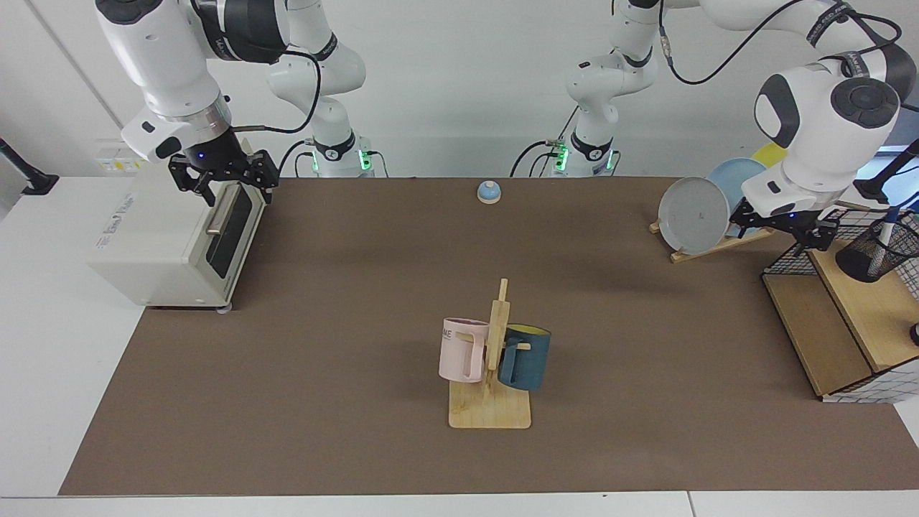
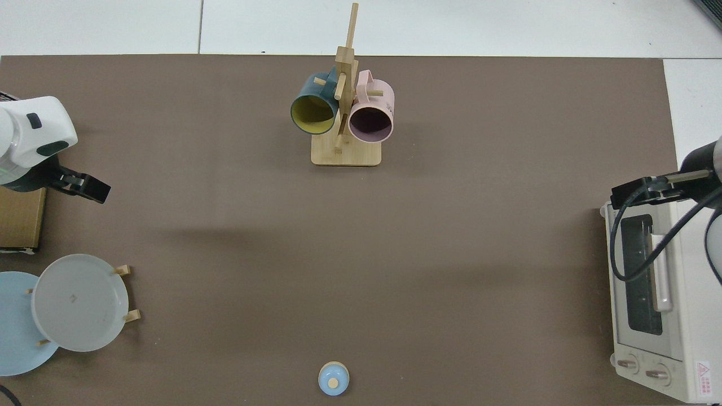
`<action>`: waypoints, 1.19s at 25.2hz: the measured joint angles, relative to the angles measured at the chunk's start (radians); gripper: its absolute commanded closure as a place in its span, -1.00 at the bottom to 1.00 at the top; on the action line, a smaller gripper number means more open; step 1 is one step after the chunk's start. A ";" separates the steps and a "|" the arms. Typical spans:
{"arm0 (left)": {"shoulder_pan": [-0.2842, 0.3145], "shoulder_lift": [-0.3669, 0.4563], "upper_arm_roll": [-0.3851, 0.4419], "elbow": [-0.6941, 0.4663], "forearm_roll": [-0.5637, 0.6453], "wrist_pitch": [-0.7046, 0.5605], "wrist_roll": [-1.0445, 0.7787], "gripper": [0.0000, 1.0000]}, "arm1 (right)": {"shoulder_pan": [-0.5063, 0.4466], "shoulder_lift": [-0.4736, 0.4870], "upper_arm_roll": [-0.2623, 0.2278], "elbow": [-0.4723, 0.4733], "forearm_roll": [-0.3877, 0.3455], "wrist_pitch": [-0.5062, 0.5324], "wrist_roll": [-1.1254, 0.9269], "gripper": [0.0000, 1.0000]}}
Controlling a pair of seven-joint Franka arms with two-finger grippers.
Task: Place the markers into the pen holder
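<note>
My left gripper's [image 1: 788,228] fingers are spread and empty, because the slim white marker with blue cap [image 1: 888,230] stands in the black mesh pen holder [image 1: 877,253]. My right gripper [image 1: 228,176], fingers spread, waits above the white toaster oven [image 1: 172,240].

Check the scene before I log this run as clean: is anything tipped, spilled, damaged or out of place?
Nothing stands out. The marker stands in the pen holder on the shelf. Both mugs hang on the wooden rack, and the plates lean in their stand. The left gripper and right gripper hold nothing.
</note>
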 measured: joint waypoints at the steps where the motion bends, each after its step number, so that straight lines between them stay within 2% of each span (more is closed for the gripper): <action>1: -0.001 0.000 -0.001 0.000 -0.005 0.000 -0.027 -1.00 | 0.000 0.000 0.000 0.000 0.000 0.000 0.000 -1.00; 4: -0.001 -0.001 -0.002 0.000 -0.014 0.000 -0.081 -1.00 | 0.001 -0.001 0.001 -0.001 0.006 -0.024 0.000 -1.00; 9: -0.004 -0.022 -0.022 0.003 -0.031 0.000 -0.178 -1.00 | 0.003 -0.015 0.011 -0.001 0.055 -0.228 0.000 -1.00; 12: -0.008 -0.051 -0.025 0.003 -0.072 -0.006 -0.206 -1.00 | 0.003 -0.030 0.017 -0.002 0.103 -0.304 0.000 -1.00; 16: -0.004 -0.088 -0.019 0.003 -0.117 -0.032 -0.215 -1.00 | 0.003 -0.041 0.018 -0.002 0.142 -0.315 0.000 -1.00; 22: -0.009 -0.103 -0.002 0.002 -0.139 -0.045 -0.215 -1.00 | 0.001 -0.040 0.016 -0.005 0.147 -0.262 0.001 -1.00; 24: -0.037 -0.104 0.030 0.003 -0.139 -0.046 -0.215 -1.00 | -0.001 -0.039 0.015 -0.006 0.147 -0.238 0.001 -1.00; 30: -0.204 -0.113 0.211 0.004 -0.140 -0.046 -0.215 -1.00 | -0.001 -0.037 0.012 -0.007 0.147 -0.207 0.001 -1.00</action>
